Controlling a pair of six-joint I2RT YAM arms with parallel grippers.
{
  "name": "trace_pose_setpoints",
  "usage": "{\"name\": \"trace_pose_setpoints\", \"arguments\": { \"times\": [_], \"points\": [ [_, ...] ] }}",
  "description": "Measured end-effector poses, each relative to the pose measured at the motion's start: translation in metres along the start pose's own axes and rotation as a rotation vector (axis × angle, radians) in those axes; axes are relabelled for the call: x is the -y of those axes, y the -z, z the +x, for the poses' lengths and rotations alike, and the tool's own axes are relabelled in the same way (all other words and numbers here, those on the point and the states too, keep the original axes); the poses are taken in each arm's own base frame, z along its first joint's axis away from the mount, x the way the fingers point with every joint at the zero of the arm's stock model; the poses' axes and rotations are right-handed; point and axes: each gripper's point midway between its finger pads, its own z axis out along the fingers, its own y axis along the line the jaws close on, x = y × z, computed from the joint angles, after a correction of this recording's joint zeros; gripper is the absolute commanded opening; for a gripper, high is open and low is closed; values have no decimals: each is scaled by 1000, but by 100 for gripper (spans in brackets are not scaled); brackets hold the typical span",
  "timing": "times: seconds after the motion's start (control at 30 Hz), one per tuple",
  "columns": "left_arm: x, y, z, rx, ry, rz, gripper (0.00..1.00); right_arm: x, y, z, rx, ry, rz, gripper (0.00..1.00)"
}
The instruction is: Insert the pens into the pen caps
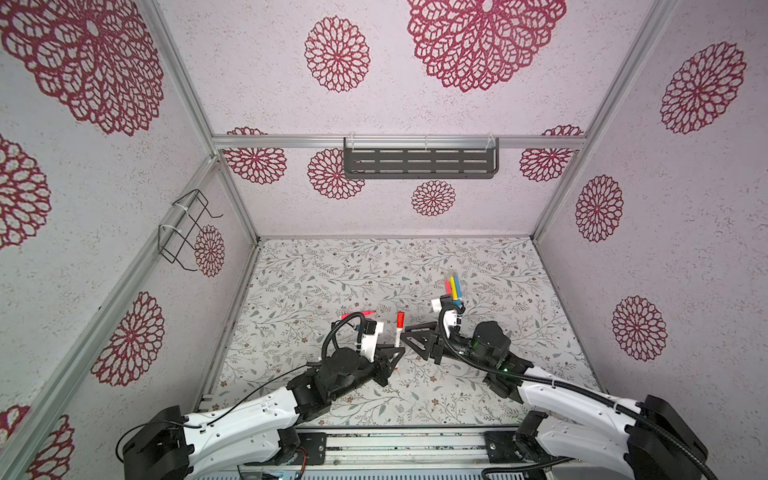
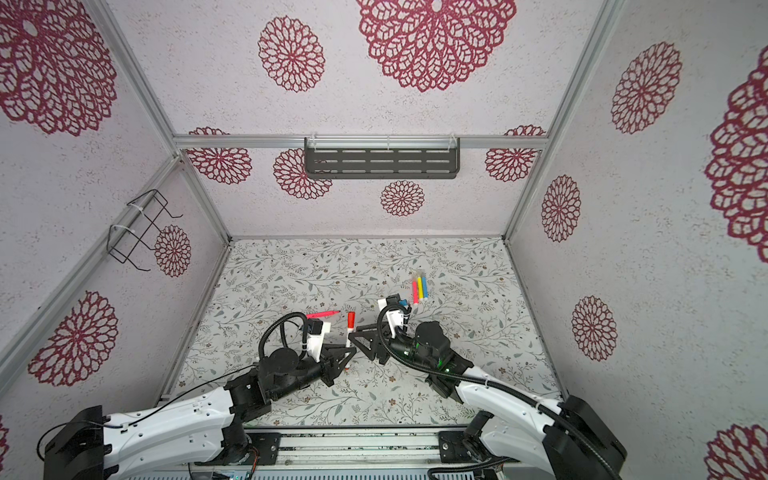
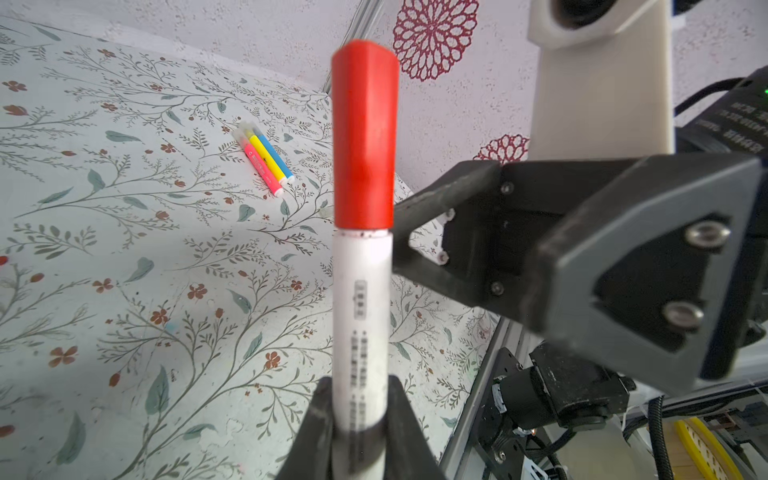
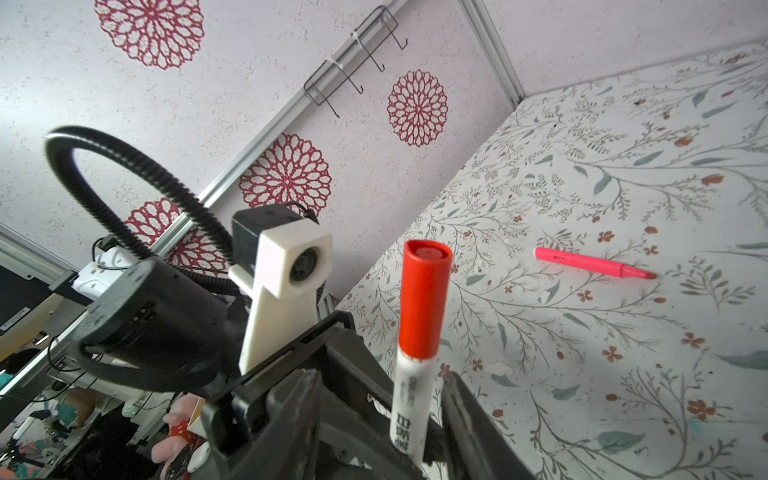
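One red cap (image 3: 365,133) covers the white marker (image 3: 360,307) (left hand (image 3: 359,395) gripping).

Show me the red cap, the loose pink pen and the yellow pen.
red cap (image 3: 365,137): left wrist view, cap middle.
loose pink pen (image 4: 582,262): right wrist view, barrel middle.
yellow pen (image 3: 267,157): left wrist view, barrel middle.

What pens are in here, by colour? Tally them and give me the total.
White pen with red cap: 1
Pink: 2 (loose pink pen, grouped pink pen)
Yellow pen: 1
Blue pen: 1
Total: 5
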Motion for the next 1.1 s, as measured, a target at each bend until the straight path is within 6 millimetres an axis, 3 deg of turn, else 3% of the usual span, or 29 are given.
{"name": "trace_pose_setpoints", "arguments": {
  "times": [0.23,0.53,0.77,1.0,1.1],
  "points": [
    [1,0,-1,4,1,3,0,8,14,-19,43,23,105,57],
    [-1,-9,14,-42,-8,-8,0,4,-7,-50,19,57,156,58],
    [3,-13,19,-59,-16,-3,0,21,-28,-44,-48,32,200,58],
    [4,-13,17,-53,-18,-2,0,33,-33,-33,-89,11,228,56],
    [4,-13,17,-52,-19,-5,0,33,-33,-32,-94,9,226,50]
  ]
}}
